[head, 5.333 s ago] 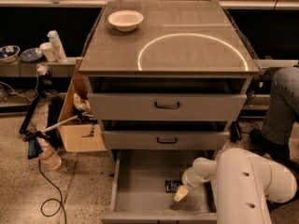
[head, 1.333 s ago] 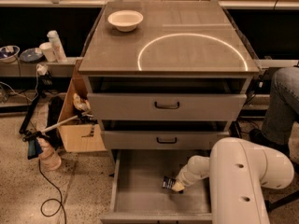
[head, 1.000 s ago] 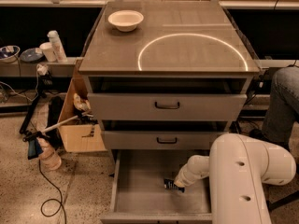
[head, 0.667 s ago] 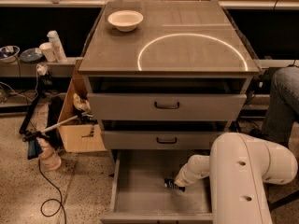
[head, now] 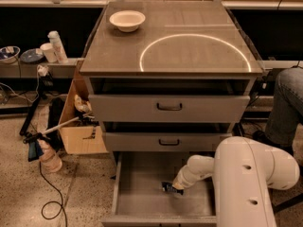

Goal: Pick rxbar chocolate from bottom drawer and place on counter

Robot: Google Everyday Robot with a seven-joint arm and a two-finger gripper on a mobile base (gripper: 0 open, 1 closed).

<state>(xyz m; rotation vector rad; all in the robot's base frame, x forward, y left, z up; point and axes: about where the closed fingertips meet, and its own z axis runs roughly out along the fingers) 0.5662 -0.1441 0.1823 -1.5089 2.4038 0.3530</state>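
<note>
Grey-brown surfacing is being shown across the bench (head: 199, 56), with a thin white circle (head: 142, 56) being traced over its middle and right; the front edge is being left bare. Below two grey drawer fronts (head: 168, 109), the bottom drawer (head: 139, 193) is being presented pulled out. Its flat metal floor is being left open on the left half, and low walls are closing both sides. A white robot arm (head: 246, 174) is being extended in from the right, above the drawer's right side. A white bowl (head: 127, 20) is being carried at the bench's rear left, outside the circle. The end effector (head: 178, 184) is being held low over the drawer floor, right of centre, at the bar's right end; it is together, but whether it is clamped on the bar cannot be told. The rxbar chocolate (head: 166, 187) is being seen as a small, flat, dark wrapped bar on the drawer floor, about midway between the back and front walls.
</note>
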